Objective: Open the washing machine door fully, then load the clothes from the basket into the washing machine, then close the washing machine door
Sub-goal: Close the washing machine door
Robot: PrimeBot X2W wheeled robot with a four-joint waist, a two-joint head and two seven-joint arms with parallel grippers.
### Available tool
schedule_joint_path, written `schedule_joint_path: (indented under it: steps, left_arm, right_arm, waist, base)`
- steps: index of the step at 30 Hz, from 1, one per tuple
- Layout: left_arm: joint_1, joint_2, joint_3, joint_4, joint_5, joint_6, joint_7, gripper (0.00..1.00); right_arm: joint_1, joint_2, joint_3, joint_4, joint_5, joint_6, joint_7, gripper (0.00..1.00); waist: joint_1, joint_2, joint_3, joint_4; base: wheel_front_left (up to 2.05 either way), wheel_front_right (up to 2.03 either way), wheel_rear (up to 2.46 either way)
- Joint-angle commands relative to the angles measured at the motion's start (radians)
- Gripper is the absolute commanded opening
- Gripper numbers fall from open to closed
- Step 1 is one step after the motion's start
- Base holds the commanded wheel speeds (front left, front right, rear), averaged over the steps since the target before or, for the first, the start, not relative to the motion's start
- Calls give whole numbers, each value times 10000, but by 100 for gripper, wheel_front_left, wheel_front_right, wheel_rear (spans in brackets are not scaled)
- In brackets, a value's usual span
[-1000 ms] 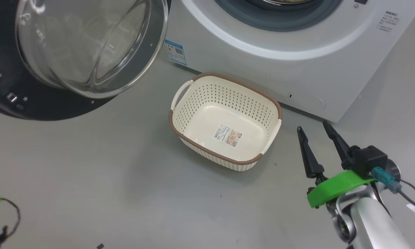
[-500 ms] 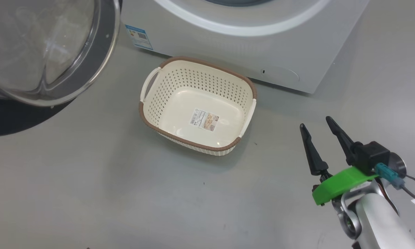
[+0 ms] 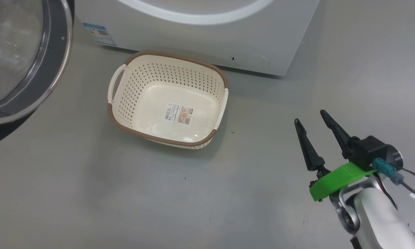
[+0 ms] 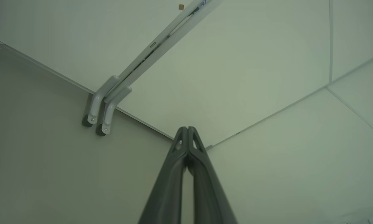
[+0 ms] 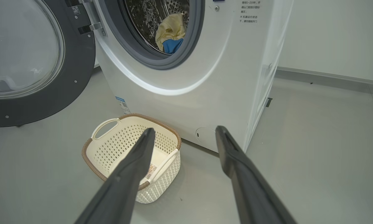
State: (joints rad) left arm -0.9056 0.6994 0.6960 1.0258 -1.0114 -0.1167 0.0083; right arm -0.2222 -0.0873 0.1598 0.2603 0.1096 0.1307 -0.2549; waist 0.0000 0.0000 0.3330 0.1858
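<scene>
The cream basket (image 3: 131, 86) (image 5: 111, 146) stands on the floor before the white washing machine (image 3: 200, 38) (image 5: 205, 81), with only a sticker on its bottom. Inside the steel drum lie the pale yellow and blue clothes (image 5: 171, 32). The washing machine door (image 3: 17, 62) (image 5: 27, 62) stands swung open to the left, its glass bowl facing out. My right gripper (image 3: 309, 117) (image 5: 184, 130) hovers open and holds nothing, to the right of the basket, well above the floor. My left gripper (image 4: 188, 128) is shut on nothing, its fingers pointing toward a pale wall and floor corner.
Grey floor (image 3: 124, 193) spreads around the basket. A pale frame leg with small castors (image 4: 96, 121) stands by the wall in the left wrist view. A wall skirting (image 5: 329, 76) runs to the right of the machine.
The head camera has swung right and down, so the basket, machine and door sit further left in the picture. The right gripper stays open. The green left wrist part has left the lower left.
</scene>
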Motion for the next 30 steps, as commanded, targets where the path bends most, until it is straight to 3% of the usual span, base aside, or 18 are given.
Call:
schedule_joint_path:
  steps: [1, 7, 15, 30]
  left_arm:
    - [-193, 952, 136, -69, -124, 11, 256, 0]
    - [-757, 1085, 311, 1016, -795, 13, 1730, 0]
    - [-920, 1049, 119, 1247, -1131, -119, 2876, 0]
    - [-125, 326, -670, 3, -1751, -138, 5123, 0]
  right_arm:
    - [-302, 1, 191, -368, -63, 0, -69, 100]
    - [-358, 89, 149, -401, -14, 0, -69, 100]
    - [-413, 176, 162, -379, 8, 0, -69, 100]
    - [-342, 171, 113, -227, 1, 0, -69, 100]
  waist:
    - [0, 0, 93, -123]
    - [0, 0, 192, -309]
    - [0, 0, 145, -267]
    - [0, 0, -126, -16]
  base:
    - [0, 0, 0]
    - [0, 0, 0]
    - [0, 0, 0]
    - [0, 0, 0]
